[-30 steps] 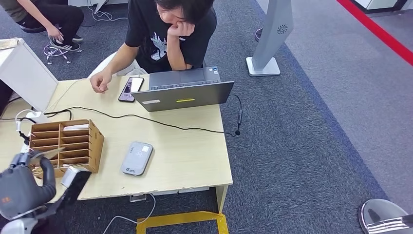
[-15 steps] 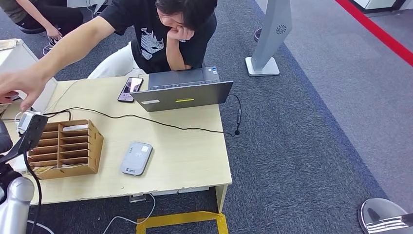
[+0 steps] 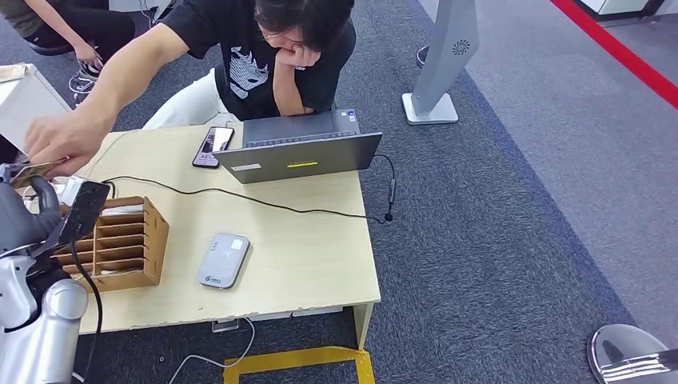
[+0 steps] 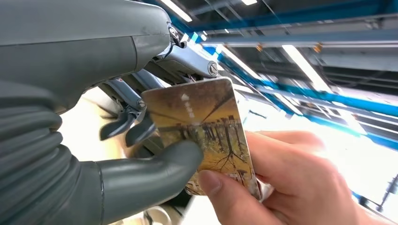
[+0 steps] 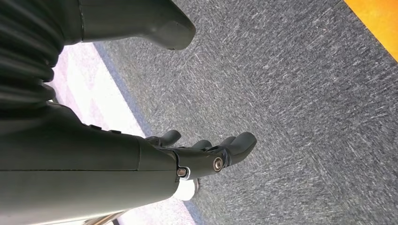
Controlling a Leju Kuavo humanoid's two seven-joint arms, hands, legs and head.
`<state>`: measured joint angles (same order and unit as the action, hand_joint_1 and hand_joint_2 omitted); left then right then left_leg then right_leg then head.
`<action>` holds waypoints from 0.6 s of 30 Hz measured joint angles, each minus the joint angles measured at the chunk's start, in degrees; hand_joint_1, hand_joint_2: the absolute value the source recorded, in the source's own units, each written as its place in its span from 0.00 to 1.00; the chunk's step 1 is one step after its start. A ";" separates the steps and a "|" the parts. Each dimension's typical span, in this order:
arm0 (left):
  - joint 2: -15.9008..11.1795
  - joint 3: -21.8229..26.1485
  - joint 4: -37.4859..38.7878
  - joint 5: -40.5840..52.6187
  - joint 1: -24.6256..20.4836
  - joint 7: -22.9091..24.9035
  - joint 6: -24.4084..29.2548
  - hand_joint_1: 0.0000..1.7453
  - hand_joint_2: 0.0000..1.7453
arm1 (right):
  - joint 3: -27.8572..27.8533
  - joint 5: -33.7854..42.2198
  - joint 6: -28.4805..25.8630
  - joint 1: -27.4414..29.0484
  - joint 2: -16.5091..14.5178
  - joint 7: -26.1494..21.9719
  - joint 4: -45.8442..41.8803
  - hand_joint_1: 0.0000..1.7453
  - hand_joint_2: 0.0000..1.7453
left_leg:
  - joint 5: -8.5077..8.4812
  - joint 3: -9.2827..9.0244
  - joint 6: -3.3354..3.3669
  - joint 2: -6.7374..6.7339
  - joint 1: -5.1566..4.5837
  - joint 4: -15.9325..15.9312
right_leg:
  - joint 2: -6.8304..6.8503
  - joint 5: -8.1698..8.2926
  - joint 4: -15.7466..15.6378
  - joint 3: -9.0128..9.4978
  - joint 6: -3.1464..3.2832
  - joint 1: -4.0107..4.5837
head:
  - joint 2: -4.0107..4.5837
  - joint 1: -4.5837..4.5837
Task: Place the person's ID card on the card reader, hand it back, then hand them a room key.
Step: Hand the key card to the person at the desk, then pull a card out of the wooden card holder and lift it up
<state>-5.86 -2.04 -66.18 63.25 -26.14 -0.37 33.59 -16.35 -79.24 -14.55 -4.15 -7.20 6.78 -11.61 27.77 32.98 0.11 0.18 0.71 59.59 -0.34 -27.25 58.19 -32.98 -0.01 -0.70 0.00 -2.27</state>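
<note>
Card handover at the worktop's far-left corner

The left hand (image 4: 112,154) pinches the card (image 4: 206,136) while the person's hand (image 4: 277,183) also grips it; let go so they can take it. The right hand (image 5: 197,154) hangs loosely curled, empty.

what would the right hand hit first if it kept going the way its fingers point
Most likely the grey carpet. The right hand hangs with nothing in it, fingers aimed at the floor, and nothing lies between them as far as the right wrist view shows; depth is unclear.
</note>
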 joint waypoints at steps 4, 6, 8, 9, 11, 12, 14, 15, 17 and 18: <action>0.93 -1.40 -1.03 -2.65 0.52 -0.68 -0.94 0.00 1.00 | 0.01 0.01 0.04 0.00 -0.01 0.00 0.00 0.00 1.00 | 0.01 0.00 0.01 -0.08 0.01 0.00 | -0.08 0.01 0.00 -0.05 0.00 0.00 | 0.00 0.01; 1.16 -1.81 -1.46 -4.04 0.69 -0.91 -1.97 0.00 1.00 | 0.01 0.05 0.02 0.00 -0.01 0.00 0.00 0.00 1.00 | 0.02 0.01 0.01 -0.08 0.01 -0.01 | -0.08 0.00 0.00 -0.06 0.01 0.00 | 0.00 0.01; 1.28 -2.23 -2.05 -5.82 0.92 -1.02 -3.93 0.00 1.00 | 0.01 0.20 -0.01 0.01 -0.01 0.00 0.00 0.00 1.00 | 0.02 0.02 0.01 -0.06 0.02 -0.01 | -0.06 0.00 0.01 -0.08 0.01 0.00 | 0.00 0.02; 1.30 -2.49 -2.43 -6.36 1.06 -0.98 -4.89 0.00 1.00 | 0.01 0.30 -0.03 0.02 -0.01 0.00 0.00 0.00 1.00 | 0.02 0.02 0.01 -0.06 0.02 -0.02 | -0.05 -0.01 0.01 -0.08 0.01 0.00 | 0.00 0.02; 1.30 -3.17 -3.51 -6.76 1.39 -0.70 -6.71 0.00 1.00 | 0.00 0.48 -0.10 0.07 -0.01 0.01 0.00 0.00 1.00 | 0.02 0.04 0.01 -0.06 0.02 -0.02 | -0.05 0.00 0.02 -0.08 0.01 0.00 | 0.00 0.02; 1.28 -3.59 -4.24 -6.75 1.61 -0.49 -7.55 0.00 1.00 | -0.01 0.54 -0.19 0.12 -0.01 0.01 0.00 0.00 1.00 | 0.02 0.04 0.01 -0.06 0.02 -0.02 | -0.05 0.00 0.02 -0.08 0.01 0.00 | 0.00 0.02; 1.13 -4.62 -6.35 -6.64 2.29 -0.03 -9.17 0.00 1.00 | -0.02 0.62 -0.45 0.24 -0.01 0.02 0.00 0.00 1.00 | 0.02 0.05 0.01 -0.06 0.01 -0.02 | -0.05 0.00 0.02 -0.07 0.01 0.00 | 0.00 0.01; 0.99 -5.19 -7.59 -6.50 2.73 0.13 -9.83 0.00 1.00 | -0.02 0.67 -0.61 0.32 -0.01 0.02 0.00 0.00 1.00 | 0.02 0.05 0.01 -0.06 0.01 -0.02 | -0.05 0.00 0.02 -0.08 0.01 0.00 | 0.00 0.01; 0.58 -6.57 -10.55 -5.88 3.73 0.48 -11.20 0.00 1.00 | -0.02 0.89 -0.90 0.49 -0.01 0.02 0.00 0.00 1.00 | 0.02 0.05 0.02 -0.06 0.00 -0.02 | -0.05 0.00 0.01 -0.08 0.00 0.00 | 0.00 0.01; 0.26 -7.32 -12.12 -5.37 4.29 0.82 -12.13 0.00 1.00 | -0.03 1.09 -1.01 0.57 -0.01 0.01 0.00 0.00 1.00 | 0.02 0.06 0.02 -0.07 -0.01 -0.02 | -0.05 0.00 0.01 -0.08 0.00 0.00 | 0.00 0.01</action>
<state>-5.60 -9.36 -78.29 57.89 -21.85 0.45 21.46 -16.39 -78.15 -15.56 -3.58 -7.21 6.79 -11.61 27.79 33.03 0.13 0.11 0.71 59.57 -0.39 -27.25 58.21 -33.06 -0.01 -0.70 0.00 -2.27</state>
